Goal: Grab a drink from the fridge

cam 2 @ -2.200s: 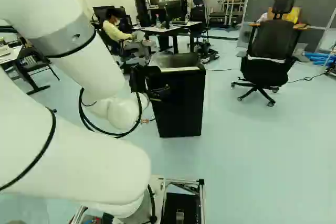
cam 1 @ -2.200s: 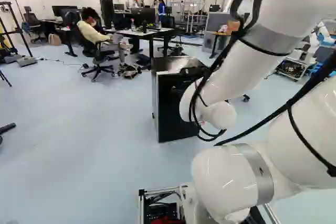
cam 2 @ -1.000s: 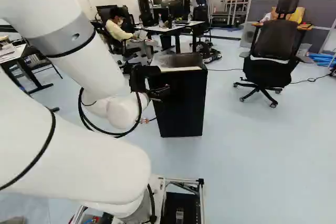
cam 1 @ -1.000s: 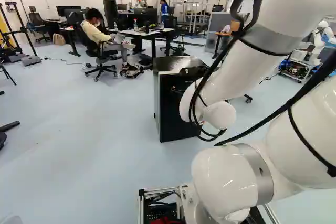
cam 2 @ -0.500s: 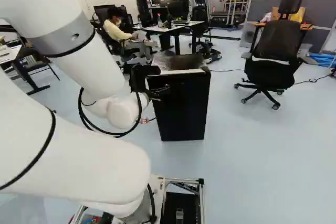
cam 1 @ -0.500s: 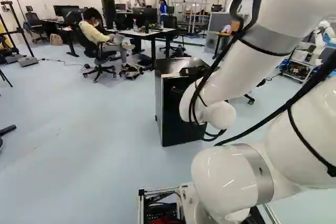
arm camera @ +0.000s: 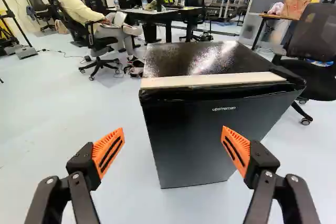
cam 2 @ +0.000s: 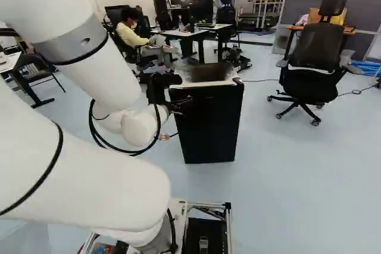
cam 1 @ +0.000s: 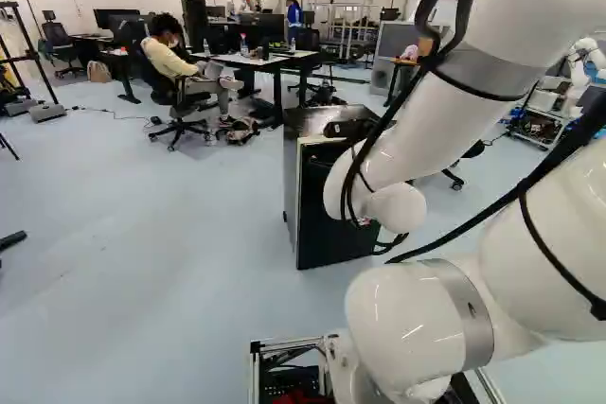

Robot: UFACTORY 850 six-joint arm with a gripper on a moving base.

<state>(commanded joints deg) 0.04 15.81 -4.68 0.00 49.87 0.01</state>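
My gripper [cam 2: 181,104] is held out before the black fridge [cam 2: 208,123] in the right base view; my arm partly hides both in the left base view. Seen from the wrist, the gripper [arm camera: 173,135] stands wide open, nothing between its orange pads [arm camera: 108,153]. Ahead of it is the upright fridge [arm camera: 210,129], a small black box with a glossy top and a pale strip [arm camera: 210,81] along the top front edge. Its door is closed, hiding the inside. Small bottles [arm camera: 144,0] stand on a table beyond.
Behind the fridge is a dark table [arm camera: 181,13]; a person sits in a chair beside it. An office chair [cam 2: 312,66] stands right of the fridge in the right base view. Another robot [cam 1: 579,78] is at the far right of the left base view.
The base has moved closer to the fridge, which looks larger and lower in both base views. My arm has kept its pose over its lowest joint.
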